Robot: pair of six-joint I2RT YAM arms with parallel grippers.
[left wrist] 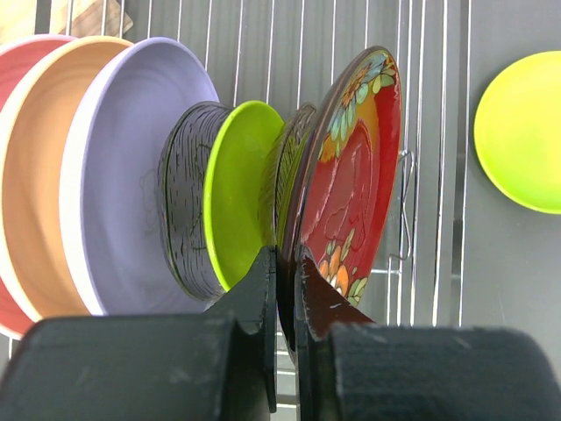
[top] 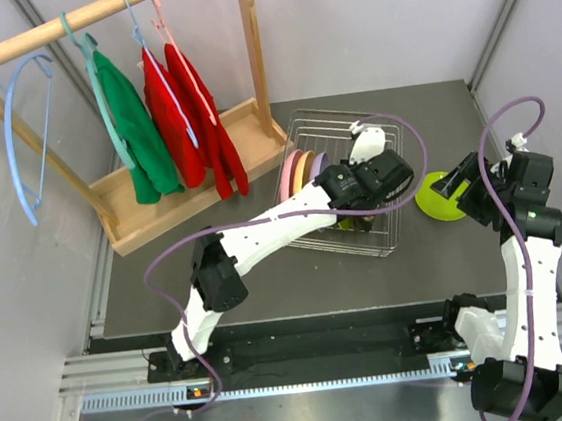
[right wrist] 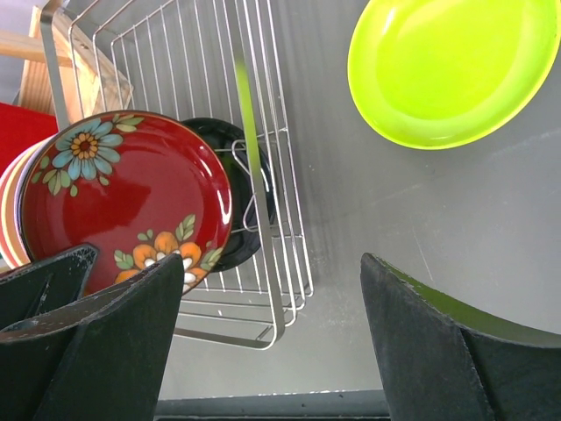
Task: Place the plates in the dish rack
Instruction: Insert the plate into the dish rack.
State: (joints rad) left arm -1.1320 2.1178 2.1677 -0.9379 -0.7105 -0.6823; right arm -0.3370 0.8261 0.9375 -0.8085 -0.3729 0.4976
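Red plate (left wrist: 351, 175): upright in the rack (left wrist: 443, 219), at the end of the row, upper rim pinched by the closed left gripper (left wrist: 287, 263). The step appears to be slotting, with release next. Lime plate (right wrist: 451, 66): flat on the table (right wrist: 394, 219) beside the rack, right gripper (right wrist: 272, 261) wide open nearby, likely next pickup.

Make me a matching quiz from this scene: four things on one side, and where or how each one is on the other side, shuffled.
Column one:
1. red flowered plate
2. big lime green plate
3. lavender plate
4. right gripper

Column two:
A. lying flat on the table, outside the dish rack
B. open, holding nothing
C. rim pinched by the left gripper
D. upright in the rack next to the orange-tan plate

Pairs: 1-C, 2-A, 3-D, 4-B
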